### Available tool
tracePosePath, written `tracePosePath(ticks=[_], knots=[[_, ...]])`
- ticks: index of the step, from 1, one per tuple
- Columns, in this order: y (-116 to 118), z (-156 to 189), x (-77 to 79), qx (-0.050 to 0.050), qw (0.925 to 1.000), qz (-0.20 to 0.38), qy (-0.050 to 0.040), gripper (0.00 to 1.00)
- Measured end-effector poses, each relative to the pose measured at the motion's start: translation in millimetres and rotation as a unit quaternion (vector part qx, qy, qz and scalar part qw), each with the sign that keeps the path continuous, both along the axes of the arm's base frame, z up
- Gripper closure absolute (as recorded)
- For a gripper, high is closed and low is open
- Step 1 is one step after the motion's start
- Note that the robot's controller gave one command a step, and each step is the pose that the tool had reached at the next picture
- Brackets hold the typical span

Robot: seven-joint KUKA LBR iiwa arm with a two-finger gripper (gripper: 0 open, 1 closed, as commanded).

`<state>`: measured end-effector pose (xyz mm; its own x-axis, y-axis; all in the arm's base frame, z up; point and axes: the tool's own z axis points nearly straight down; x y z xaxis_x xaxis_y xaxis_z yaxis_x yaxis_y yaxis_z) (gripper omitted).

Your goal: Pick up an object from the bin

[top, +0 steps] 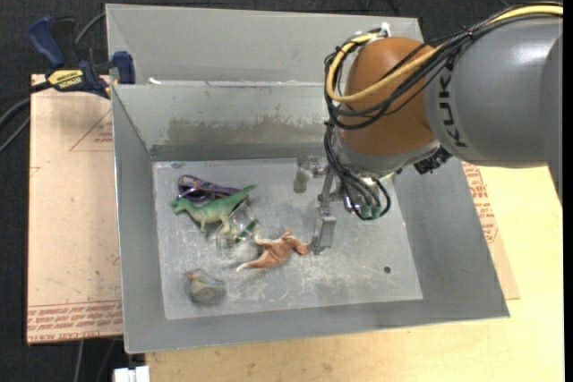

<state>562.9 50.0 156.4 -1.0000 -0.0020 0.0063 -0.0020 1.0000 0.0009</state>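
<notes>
The arm point(501, 94) carries black lettering on its grey shell that reads "KUKA" point(448, 116), running downward along the housing and partly cut by the cables point(337, 76). These yellow and black cables loop over the rounded orange cover point(387, 107) at the wrist.

Below the cover, the end effector point(320, 235) hangs low over the middle of the bin point(130, 219) floor. Whether it is spread or pressed together cannot be told from this angle. Its lower tip stands just beside the right end of the orange dinosaur point(273, 252); whether the two touch is unclear.

The orange dinosaur is a small plastic toy, pale orange to tan, lying on its side on the floor a little left of centre, its long body stretched left to right with thin limbs sticking out.

To its upper left lies a green dinosaur point(211, 208), also on its side, and just above that a purple piece point(202, 187) with dark stripes. Between the two dinosaurs sits a small pale, partly green item point(235, 233) too indistinct to name. A grey lump point(206, 287) rests alone near the front left corner, apart from the others.
</notes>
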Motion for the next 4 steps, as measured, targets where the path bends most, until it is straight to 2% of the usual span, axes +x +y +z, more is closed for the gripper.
tracePosePath(ticks=[1, 2, 3, 4], knots=[[-0.3, 4.7, 1.5, 0.0, 1.0, -0.001, -0.0037, 0.0], [25.8, -72.3, -36.9, 0.001, 0.9999, 0.01, -0.0026, 0.0], [48.1, -84.5, -12.9, 0.001, 0.9977, 0.068, -0.006, 1.0], [47.9, -84.5, -12.9, 0.001, 0.9977, 0.068, -0.0059, 1.0]])
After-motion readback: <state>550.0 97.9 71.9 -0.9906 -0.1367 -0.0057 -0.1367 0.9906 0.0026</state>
